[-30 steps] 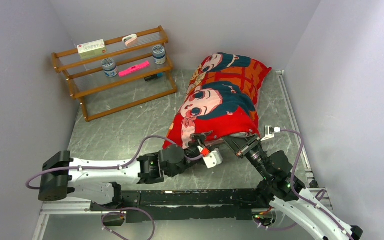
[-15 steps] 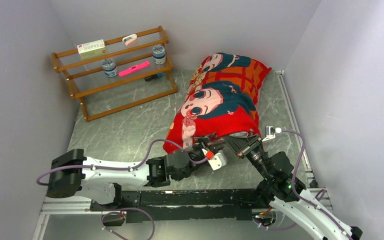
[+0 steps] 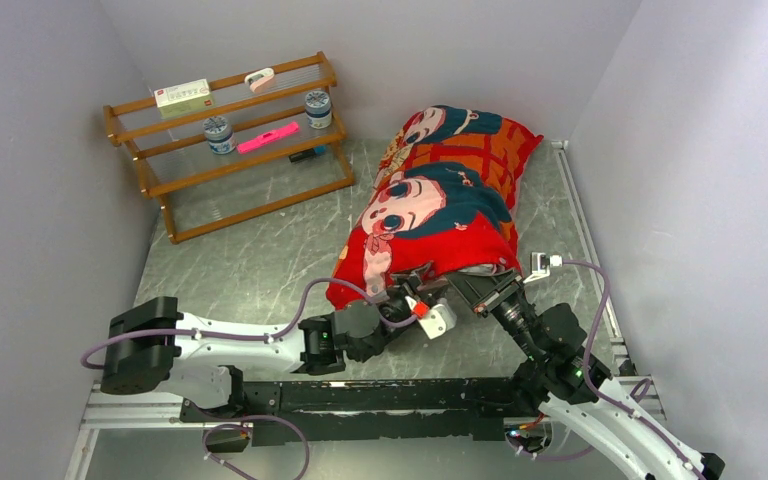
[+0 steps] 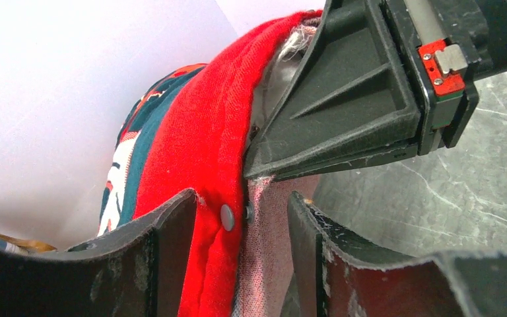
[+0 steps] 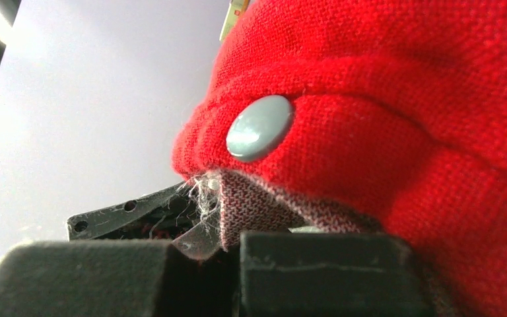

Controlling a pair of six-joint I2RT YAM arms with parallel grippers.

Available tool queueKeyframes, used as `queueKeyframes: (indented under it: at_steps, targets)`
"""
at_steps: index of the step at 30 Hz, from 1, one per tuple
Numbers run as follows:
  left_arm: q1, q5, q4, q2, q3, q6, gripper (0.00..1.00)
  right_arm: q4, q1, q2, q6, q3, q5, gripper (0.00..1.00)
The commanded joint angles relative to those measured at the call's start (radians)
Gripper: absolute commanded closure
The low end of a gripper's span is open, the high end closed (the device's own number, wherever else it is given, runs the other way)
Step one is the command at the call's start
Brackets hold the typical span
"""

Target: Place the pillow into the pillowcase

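- I can't see the plain white pillow from here. The large red fabric pillowcase with the teal-haired cartoon girl faces (image 3: 440, 200) bulges plump along its whole length and covers whatever fills it.
- At the case's near, open end, only a whitish fuzzy sliver (image 4: 289, 45) shows under the lifted hem. It is too little to say what it is.
- The case lies on the right half of the grey marbled table (image 3: 250, 270). Its far end is close to the back wall and its near end is at the two grippers.
- The wooden slatted rack (image 3: 230, 140) in the far-left corner holds a small white-and-green box, two small jars and a few other small items.
- From overhead, both sets of fingertips are lost in the folds of the hem.
- The right gripper (image 5: 234, 247) is closed tight. It pinches the paler pink reverse of the hem just below a round grey snap button (image 5: 259, 127).
- The left gripper (image 4: 242, 198) has its jaws partway apart and straddles the same hem, just beside the right one's fingers. The red edge touches one finger and the pink reverse hangs towards the other. It doesn't look clamped.
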Motion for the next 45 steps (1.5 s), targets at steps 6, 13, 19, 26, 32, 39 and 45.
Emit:
queueKeyframes:
  at_steps: [6,13,19,26,32,39,45]
  targets:
    - [-0.007,-0.015,0.082,0.013,-0.018,0.049,0.41,0.177,0.003,-0.012,0.024,0.018,-0.004,1.0]
    - [-0.007,-0.028,0.101,0.03,-0.019,0.071,0.44,0.18,0.003,-0.01,0.025,0.016,-0.003,1.0]
    - [-0.007,-0.041,0.124,0.052,-0.019,0.088,0.47,0.182,0.003,-0.01,0.025,0.018,-0.003,1.0]
    - [-0.007,-0.049,0.157,0.055,-0.018,0.113,0.55,0.178,0.003,-0.013,0.025,0.018,-0.005,1.0]
    - [-0.007,-0.04,0.16,0.054,-0.01,0.123,0.67,0.178,0.003,-0.004,0.019,0.028,-0.007,1.0]
    - [-0.007,-0.025,0.143,0.048,-0.012,0.118,0.95,0.189,0.003,0.002,0.02,0.031,-0.008,1.0]
    - [-0.007,0.019,0.155,0.008,-0.043,0.118,0.95,0.202,0.003,0.017,0.018,0.034,-0.014,1.0]
